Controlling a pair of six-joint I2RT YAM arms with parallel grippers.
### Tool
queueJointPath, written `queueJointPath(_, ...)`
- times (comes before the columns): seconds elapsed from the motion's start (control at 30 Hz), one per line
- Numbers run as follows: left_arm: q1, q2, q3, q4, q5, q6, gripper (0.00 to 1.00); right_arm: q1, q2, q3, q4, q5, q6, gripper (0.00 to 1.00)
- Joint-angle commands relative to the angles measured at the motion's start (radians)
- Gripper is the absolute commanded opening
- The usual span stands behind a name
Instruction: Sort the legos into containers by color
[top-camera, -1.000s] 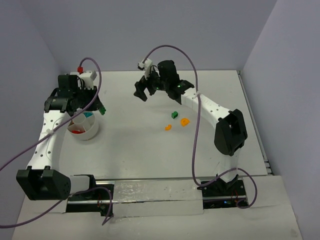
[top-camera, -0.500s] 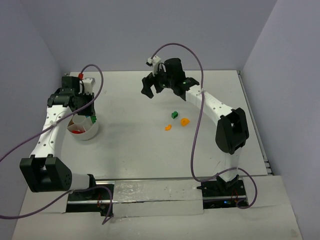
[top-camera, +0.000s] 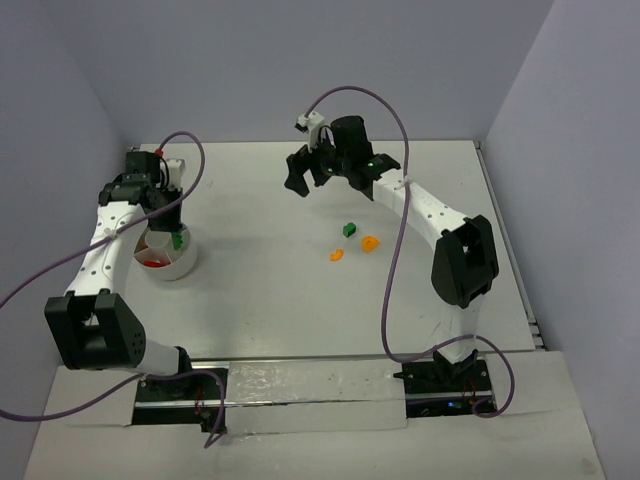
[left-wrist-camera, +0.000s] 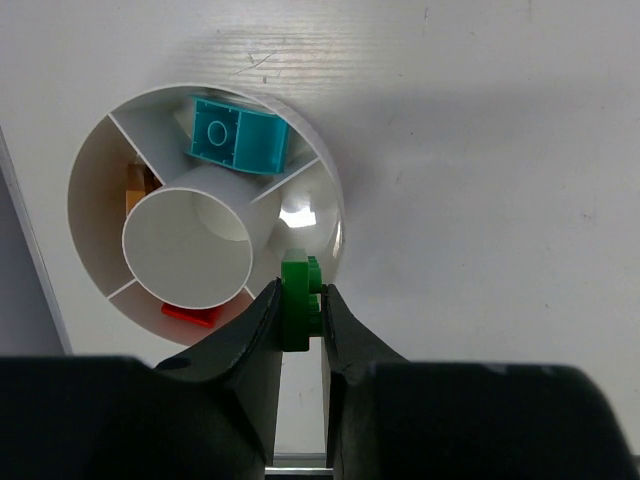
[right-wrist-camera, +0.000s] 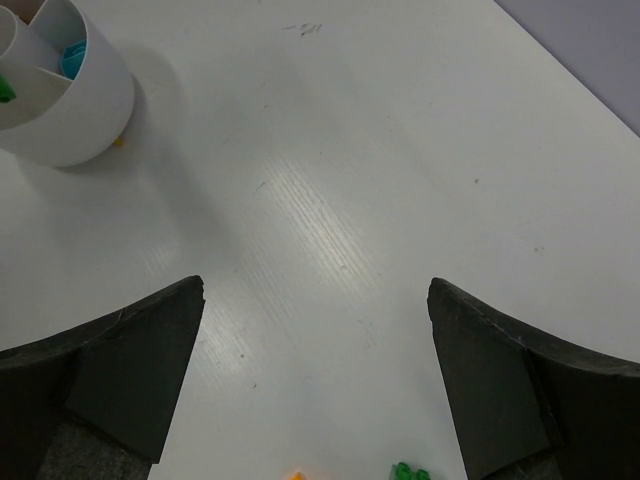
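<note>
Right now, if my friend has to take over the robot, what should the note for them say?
Left gripper: shut on a green lego, held over the bowl's bare compartment.
Right gripper: open, empty, above the table.
Done: a cyan lego, a red lego and an orange lego each lie in their own compartment.
Left: drop the held green one in, then sort the loose green lego, one orange curved lego and a second orange curved lego off the table.
</note>
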Motion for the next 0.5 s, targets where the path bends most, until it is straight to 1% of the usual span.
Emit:
queueJointPath(0.0, 0.002, 0.006, 0.034, 0.027, -0.035, 0.014, 0.29, -0.009, 0.008, 0.053, 0.002, -0.011, 0.01, 1.0)
queueJointPath(0.03, 0.002, 0.008, 0.032, 0.028, -0.039, 0.014, 0.32, -0.01, 0.01, 0.054, 0.0, -0.011, 0.011, 1.0)
queueJointPath(0.17, 0.002, 0.015, 0.027, 0.027, -0.046, 0.018, 0.39, -0.014, 0.014, 0.055, 0.0, -0.01, 0.011, 1.0)
queueJointPath(0.23, 0.002, 0.019, 0.031, 0.025, -0.047, 0.02, 0.49, -0.014, 0.013, 0.052, -0.001, -0.008, 0.01, 1.0)
queueJointPath(0.3, 0.002, 0.022, 0.037, 0.022, -0.042, 0.024, 0.56, -0.016, 0.012, 0.048, -0.005, -0.007, 0.007, 1.0)
queueJointPath(0.33, 0.002, 0.022, 0.04, 0.022, -0.039, 0.025, 0.57, -0.018, 0.011, 0.047, -0.006, -0.006, 0.006, 1.0)
queueJointPath(0.37, 0.002, 0.02, 0.049, 0.021, -0.027, 0.028, 0.61, -0.019, 0.009, 0.043, -0.01, -0.005, 0.001, 1.0)
queueJointPath(0.47, 0.002, 0.008, 0.078, 0.024, 0.009, 0.042, 0.65, -0.034, 0.0, 0.021, -0.035, -0.002, -0.018, 1.0)
